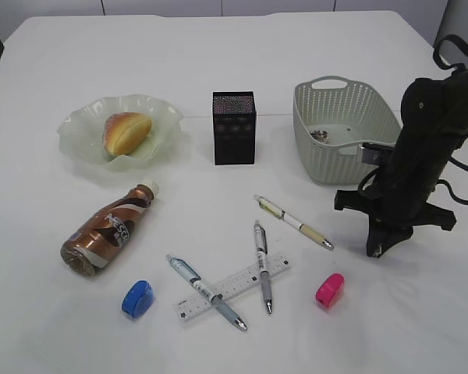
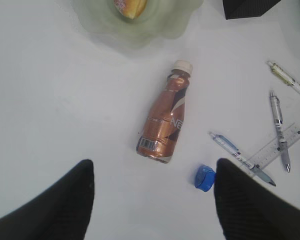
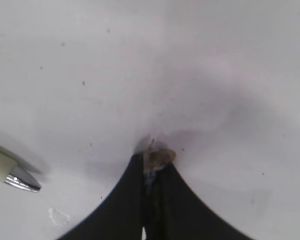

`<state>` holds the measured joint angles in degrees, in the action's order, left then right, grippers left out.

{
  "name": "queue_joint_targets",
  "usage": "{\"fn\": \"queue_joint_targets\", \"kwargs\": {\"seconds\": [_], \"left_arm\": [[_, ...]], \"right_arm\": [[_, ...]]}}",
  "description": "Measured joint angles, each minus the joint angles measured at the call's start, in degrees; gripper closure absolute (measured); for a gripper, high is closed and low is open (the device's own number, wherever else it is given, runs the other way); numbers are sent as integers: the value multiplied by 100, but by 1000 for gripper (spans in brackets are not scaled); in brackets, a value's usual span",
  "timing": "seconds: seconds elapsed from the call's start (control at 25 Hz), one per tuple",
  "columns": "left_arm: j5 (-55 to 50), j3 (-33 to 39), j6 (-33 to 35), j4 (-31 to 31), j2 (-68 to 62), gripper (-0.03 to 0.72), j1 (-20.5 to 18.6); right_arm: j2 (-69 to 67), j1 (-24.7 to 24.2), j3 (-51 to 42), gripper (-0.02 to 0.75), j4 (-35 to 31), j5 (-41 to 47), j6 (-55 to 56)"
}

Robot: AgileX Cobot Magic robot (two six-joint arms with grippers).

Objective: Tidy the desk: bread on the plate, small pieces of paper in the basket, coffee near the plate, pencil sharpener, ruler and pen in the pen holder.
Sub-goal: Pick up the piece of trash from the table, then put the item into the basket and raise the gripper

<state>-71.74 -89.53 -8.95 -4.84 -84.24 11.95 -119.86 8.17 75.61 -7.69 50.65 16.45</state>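
Right wrist view shows a paper scrap (image 3: 159,156) pinched at the tips of the right gripper (image 3: 152,165) against the table (image 3: 190,60), a pen tip near it, the left gripper (image 2: 152,197) wide over the bottle (image 2: 164,120).

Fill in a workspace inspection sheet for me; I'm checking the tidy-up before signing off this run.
Surface: white table, a few specks.
Job's things: bread on plate; coffee bottle lying flat; pen holder upright; three pens, two across the ruler; blue sharpener, pink sharpener; basket holds scraps.
Clutter: nothing seen.
Grippers: left gripper open above the bottle; right gripper shut on a paper scrap at the table.
Cables: black cable at the right arm.
Surroundings: pale wall behind.
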Motion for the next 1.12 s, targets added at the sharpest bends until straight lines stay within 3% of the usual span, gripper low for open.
{"fn": "queue_joint_targets", "kwargs": {"seconds": [0.6,0.8,1.12], "left_arm": [[0,0,0,0,0,147,0],[0,0,0,0,0,147,0],[0,0,0,0,0,147,0]], "right_arm": [[1163,0,0,713,332,323,-496],[1386,0,346,713,693,-45,-847],[1399,0,1238,713,1211,-1461,-911]]}}
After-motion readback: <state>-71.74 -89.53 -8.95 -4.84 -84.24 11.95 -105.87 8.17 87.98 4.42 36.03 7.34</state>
